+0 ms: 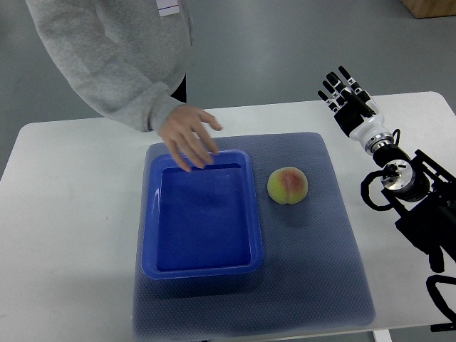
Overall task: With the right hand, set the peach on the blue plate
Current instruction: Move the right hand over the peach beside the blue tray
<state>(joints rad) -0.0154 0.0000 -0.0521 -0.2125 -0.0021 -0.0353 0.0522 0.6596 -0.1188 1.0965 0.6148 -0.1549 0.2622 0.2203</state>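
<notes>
A yellow-pink peach [288, 185] lies on the blue-grey mat [306, 271], just right of the blue plate [152, 235], a deep rectangular tray with nothing in it. My right hand [344, 91] hovers at the table's far right, well beyond and to the right of the peach, fingers spread and holding nothing. Its black and white forearm [399, 178] runs back to the right edge. The left arm does not show.
A person in a grey sleeve [107, 57] leans in from the top left; the person's hand [189, 139] moves over the tray's far rim. The white table [64, 214] surrounds the mat. A cardboard box corner [431, 7] sits at the top right.
</notes>
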